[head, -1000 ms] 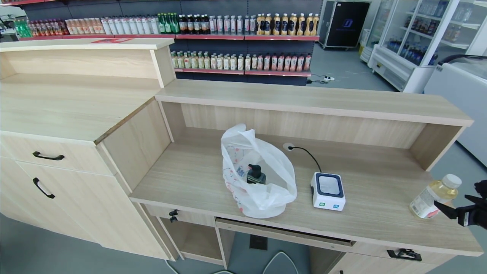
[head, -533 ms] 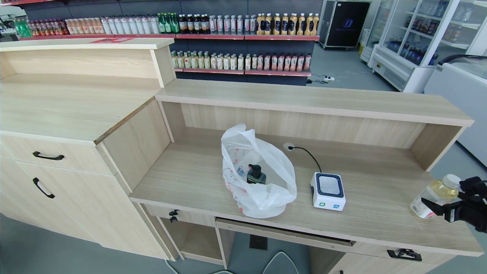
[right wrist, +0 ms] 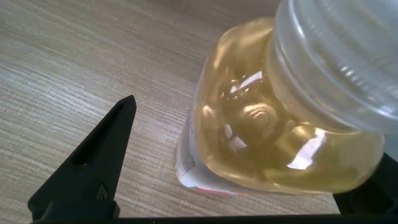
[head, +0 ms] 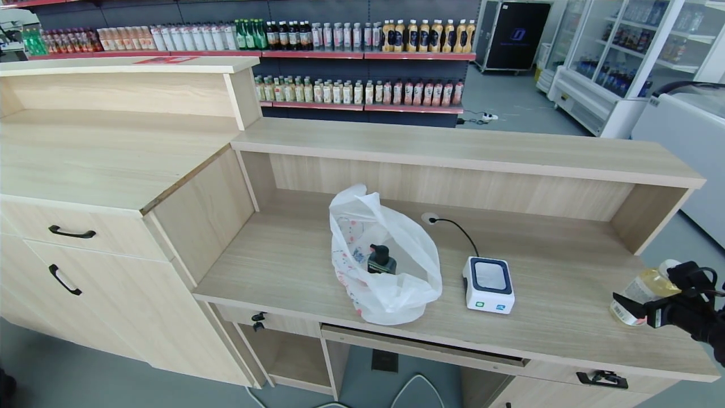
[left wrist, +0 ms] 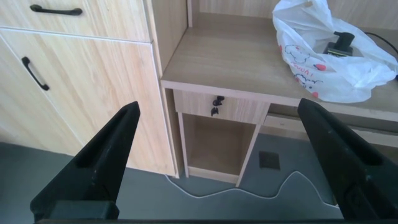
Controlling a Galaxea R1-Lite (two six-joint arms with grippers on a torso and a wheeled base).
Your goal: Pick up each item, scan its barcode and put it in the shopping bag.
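Bottle (head: 639, 290) stands at 4 o'clock on bench (head: 566, 272), straddled by right gripper (head: 647, 291), jaws apart; left gripper (left wrist: 219, 106) jaws also apart.

Your right gripper (head: 651, 286) sat low over the far right end of the counter (head: 566, 317), with its arm coming in from the right edge. Its fingers (right wrist: 93, 168) were parted, one to each side of the bottle (right wrist: 280, 124), and the finger in plain sight stood clear of the bottle's side. Your left gripper (left wrist: 217, 106) was held back from the counter's front edge, toward its left end, angled downward, with both fingers (left wrist: 93, 168) spread wide.
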